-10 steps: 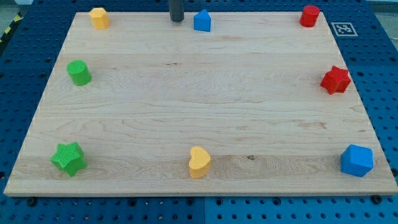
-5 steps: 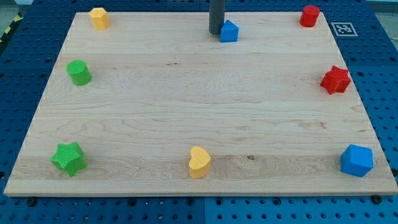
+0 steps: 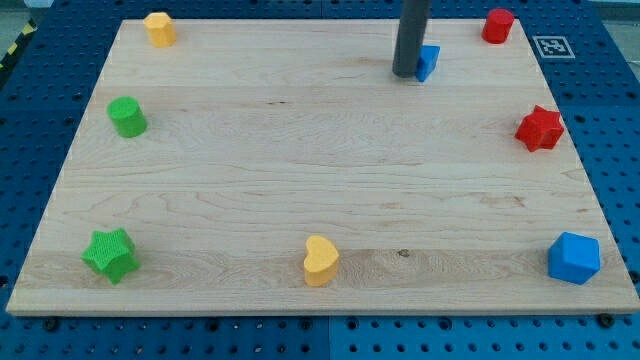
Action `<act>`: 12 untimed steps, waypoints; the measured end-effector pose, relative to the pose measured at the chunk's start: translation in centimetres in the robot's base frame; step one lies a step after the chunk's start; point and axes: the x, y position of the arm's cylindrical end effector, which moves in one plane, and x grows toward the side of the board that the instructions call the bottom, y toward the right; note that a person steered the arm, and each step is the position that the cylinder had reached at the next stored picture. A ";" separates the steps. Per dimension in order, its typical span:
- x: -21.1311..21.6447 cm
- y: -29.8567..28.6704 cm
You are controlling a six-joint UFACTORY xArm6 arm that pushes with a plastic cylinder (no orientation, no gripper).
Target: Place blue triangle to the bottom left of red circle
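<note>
The blue triangle (image 3: 429, 61) lies near the view's top, right of centre, partly hidden behind my rod. My tip (image 3: 406, 73) touches its left side. The red circle (image 3: 498, 25) stands at the view's top right corner of the wooden board (image 3: 300, 180). The blue triangle is to the left of it and a little lower, a short gap away.
A red star (image 3: 540, 128) sits at the right edge. A blue cube (image 3: 574, 258) is at the bottom right. A yellow heart (image 3: 320, 261) is at bottom centre. A green star (image 3: 109, 254) and green cylinder (image 3: 127, 117) are on the left, a yellow block (image 3: 158, 28) at top left.
My tip has moved right and slightly down along the top of the board, pushing the blue triangle with it toward the red circle.
</note>
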 end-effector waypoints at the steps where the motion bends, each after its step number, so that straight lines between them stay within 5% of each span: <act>1: 0.8 1.7; 12: -4.7 0.0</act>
